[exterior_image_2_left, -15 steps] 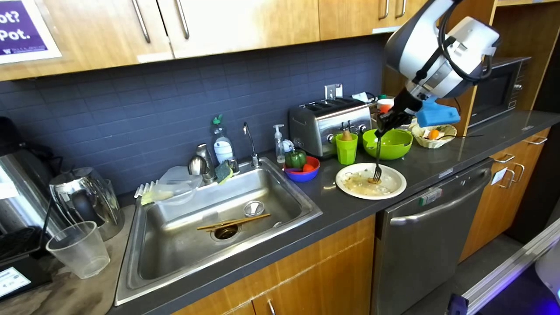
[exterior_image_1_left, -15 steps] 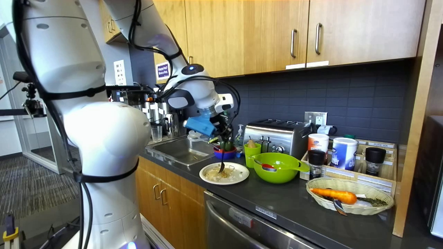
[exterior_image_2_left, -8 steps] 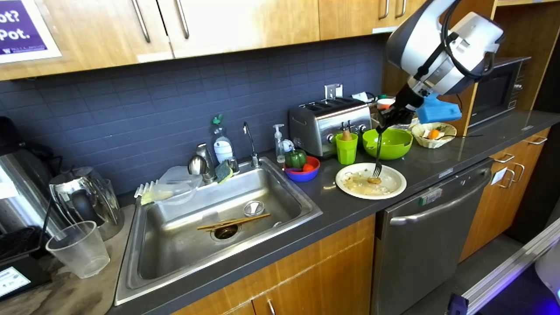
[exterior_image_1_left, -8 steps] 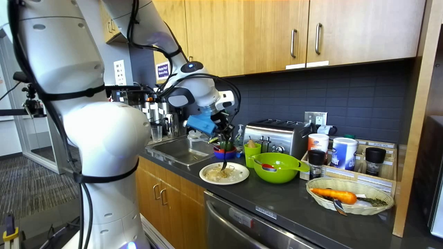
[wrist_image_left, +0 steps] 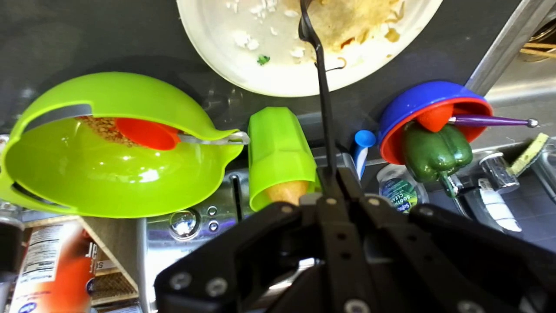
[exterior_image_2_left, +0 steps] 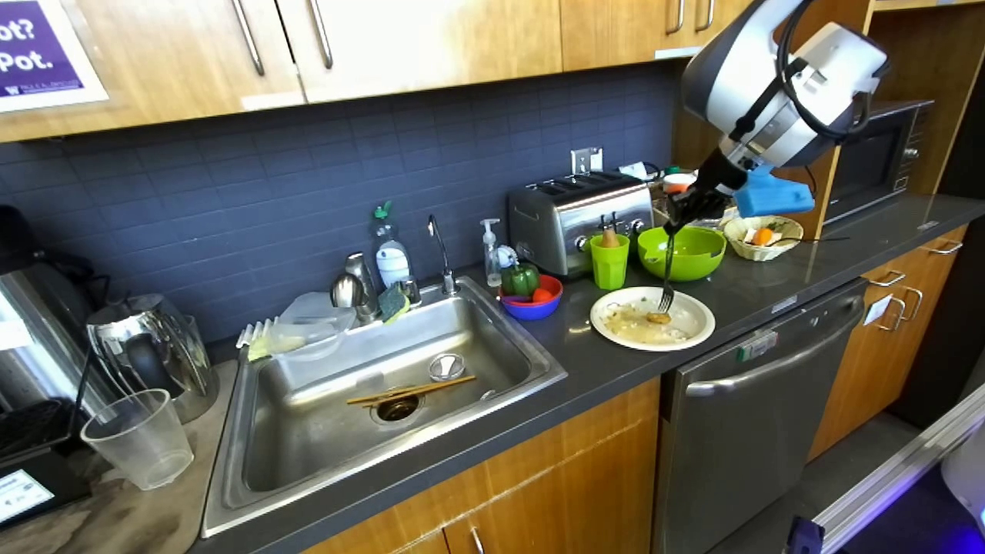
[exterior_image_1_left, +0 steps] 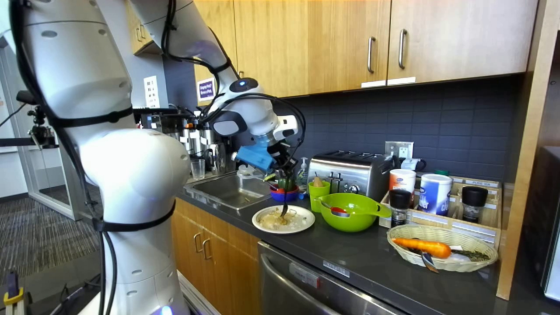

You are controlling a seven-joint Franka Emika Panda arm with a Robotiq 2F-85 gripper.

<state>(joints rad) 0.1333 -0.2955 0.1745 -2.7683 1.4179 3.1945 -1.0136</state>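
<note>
A dark fork (wrist_image_left: 323,82) points down from my gripper (wrist_image_left: 338,176), its handle pinched between the fingertips. In an exterior view, the fork's tines hang at a small brown lump of food (exterior_image_2_left: 659,318); whether they touch it I cannot tell. This lump lies on a white plate (exterior_image_2_left: 704,327) with pale scraps and a thin film of residue. The wrist view cuts off the tine tips at its top edge. Close by are a green cup (wrist_image_left: 278,134) with a pear-like item in it and a green bowl (wrist_image_left: 143,182) with a red spoon (wrist_image_left: 150,134).
A blue-and-red bowl (exterior_image_2_left: 531,308) holds a green pepper (exterior_image_2_left: 520,281). Behind the cup stands a toaster (exterior_image_2_left: 577,223). The sink (exterior_image_2_left: 265,431) lies beside the counter stretch with the plate. A basket (exterior_image_1_left: 442,232) with a carrot (exterior_image_1_left: 422,247) sits further along.
The gripper has risen slightly and shifted a little to the right in both exterior views. The fork's tines have come up from the brown lump, which stays on the plate.
</note>
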